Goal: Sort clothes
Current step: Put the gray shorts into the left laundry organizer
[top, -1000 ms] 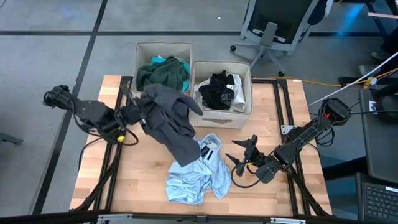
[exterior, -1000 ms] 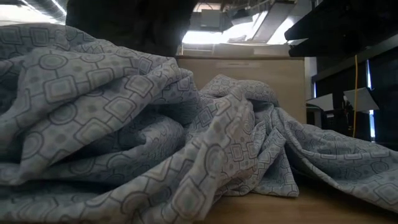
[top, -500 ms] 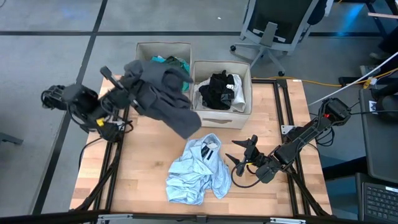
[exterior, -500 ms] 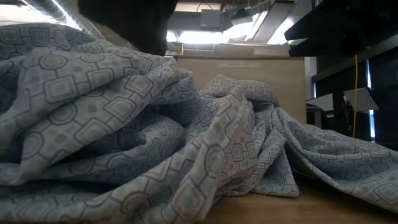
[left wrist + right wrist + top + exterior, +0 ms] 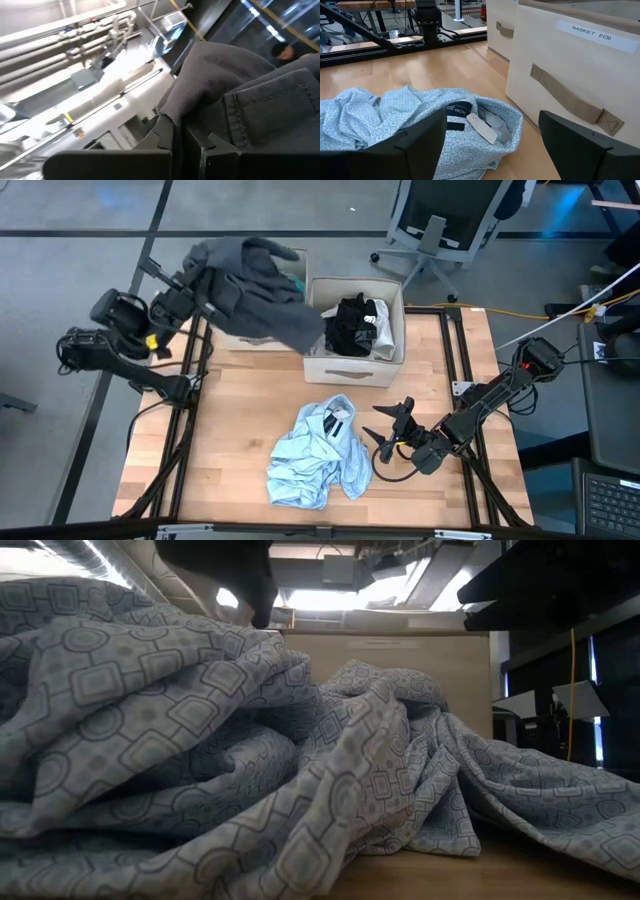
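Wooden tabletop (image 5: 230,430) under both arms. Left gripper (image 5: 192,280) raised, fingers (image 5: 165,137) pinched on dark grey garment (image 5: 255,285) draped over left beige box (image 5: 232,340). Black clothes (image 5: 352,325) in right beige box (image 5: 345,370). Pale blue shirt (image 5: 315,455) mid-tabletop. Right gripper (image 5: 388,435) beside it, fingers (image 5: 407,145) wide.

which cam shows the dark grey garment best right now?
High view: the whole dark grey garment hangs from the left gripper over the left fabric box. Left wrist view shows only a close fold clamped between the fingers; low view, a dark edge; right wrist view, nothing.
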Action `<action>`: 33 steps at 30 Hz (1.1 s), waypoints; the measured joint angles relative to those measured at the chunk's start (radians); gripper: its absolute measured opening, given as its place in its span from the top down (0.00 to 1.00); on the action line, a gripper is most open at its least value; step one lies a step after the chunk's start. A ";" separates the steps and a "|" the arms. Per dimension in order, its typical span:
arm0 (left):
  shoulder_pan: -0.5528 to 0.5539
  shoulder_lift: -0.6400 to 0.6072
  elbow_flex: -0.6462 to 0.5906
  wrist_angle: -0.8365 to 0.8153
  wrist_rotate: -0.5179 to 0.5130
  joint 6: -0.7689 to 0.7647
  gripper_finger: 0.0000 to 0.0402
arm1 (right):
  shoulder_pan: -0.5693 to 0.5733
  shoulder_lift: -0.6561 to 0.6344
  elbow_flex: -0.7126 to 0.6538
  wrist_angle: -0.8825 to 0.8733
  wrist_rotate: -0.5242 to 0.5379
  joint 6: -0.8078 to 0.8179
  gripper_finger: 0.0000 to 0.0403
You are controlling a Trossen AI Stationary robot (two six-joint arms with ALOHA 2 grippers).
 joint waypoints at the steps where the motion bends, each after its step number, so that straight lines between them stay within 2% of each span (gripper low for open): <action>1: 0.030 0.001 0.000 -0.005 0.016 -0.011 0.99 | 0.000 0.000 0.000 0.000 0.000 0.000 0.22; 6: 0.182 0.007 -0.002 -0.050 0.096 -0.119 0.99 | 0.000 0.000 0.000 0.000 0.000 0.000 0.22; 13: 0.393 0.028 -0.004 -0.257 0.208 -0.366 0.99 | 0.000 0.000 0.000 0.000 0.000 0.000 0.22; 22: 0.638 0.134 -0.005 -0.415 0.309 -0.591 0.99 | 0.000 0.000 0.000 0.000 0.000 0.000 0.22; 28: 0.759 0.236 -0.005 -0.538 0.366 -0.737 0.98 | 0.000 0.000 0.000 0.000 -0.002 0.000 0.22; 33: 0.816 0.319 -0.005 -0.666 0.374 -0.770 0.99 | 0.000 0.000 0.000 0.000 -0.008 0.000 0.22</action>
